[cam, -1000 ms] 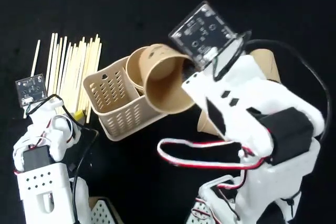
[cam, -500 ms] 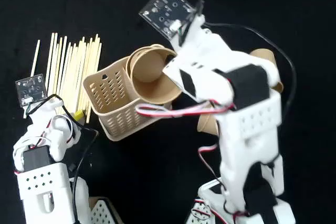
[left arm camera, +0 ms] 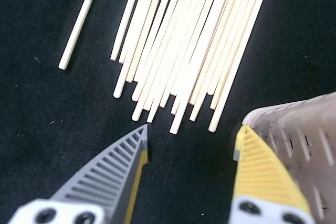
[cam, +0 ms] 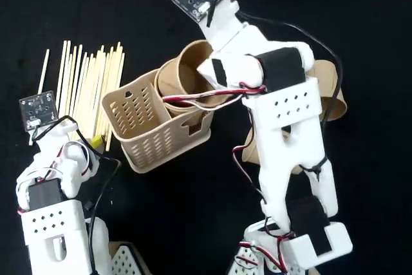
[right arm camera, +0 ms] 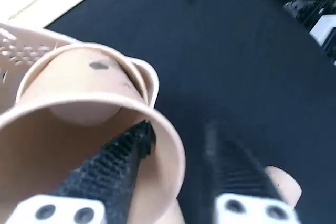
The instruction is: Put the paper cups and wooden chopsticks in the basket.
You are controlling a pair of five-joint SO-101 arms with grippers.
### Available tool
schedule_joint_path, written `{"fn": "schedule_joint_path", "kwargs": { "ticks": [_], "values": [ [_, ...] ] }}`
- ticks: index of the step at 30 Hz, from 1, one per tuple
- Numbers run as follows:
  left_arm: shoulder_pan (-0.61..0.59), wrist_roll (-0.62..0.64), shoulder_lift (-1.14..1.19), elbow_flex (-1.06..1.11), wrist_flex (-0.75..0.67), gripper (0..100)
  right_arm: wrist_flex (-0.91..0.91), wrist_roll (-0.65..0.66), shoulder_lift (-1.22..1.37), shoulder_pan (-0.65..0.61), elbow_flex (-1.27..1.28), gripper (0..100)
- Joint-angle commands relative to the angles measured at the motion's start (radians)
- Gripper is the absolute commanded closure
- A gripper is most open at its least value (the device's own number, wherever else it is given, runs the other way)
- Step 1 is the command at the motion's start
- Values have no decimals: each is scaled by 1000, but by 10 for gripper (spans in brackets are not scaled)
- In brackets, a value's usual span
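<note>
While the right gripper (right arm camera: pixel 177 129) is straddling the wall of a paper cup (cam: pixel 193 69), jaws apart, that cup is nesting in another at the basket's (cam: pixel 138 127) 2 o'clock end. Left gripper (left arm camera: pixel 193 128) is hovering spread over the bench (cam: pixel 373 43); wooden chopsticks (cam: pixel 87 82) are lying at the basket's 10 o'clock.

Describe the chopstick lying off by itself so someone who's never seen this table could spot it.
Find the beige basket in the middle of the black table. Beside it lies a bundle of wooden chopsticks, and the lone chopstick sits on the bundle's far side from the basket. Unlike the others, it touches none, with bare table around it.
</note>
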Motion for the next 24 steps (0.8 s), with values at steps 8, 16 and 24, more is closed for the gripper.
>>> {"fn": "schedule_joint_path", "kwargs": {
  "ticks": [8, 16, 24],
  "values": [
    [-1, 11, -8, -2, -18, 737, -158, -3, 4, -133, -33, 742],
    [-1, 11, -8, -2, -18, 737, -206, 0, 5, -190, -13, 754],
    [-2, 11, -8, -2, -18, 737, -247, -2, -16, -157, 33, 754]
  ]
}}
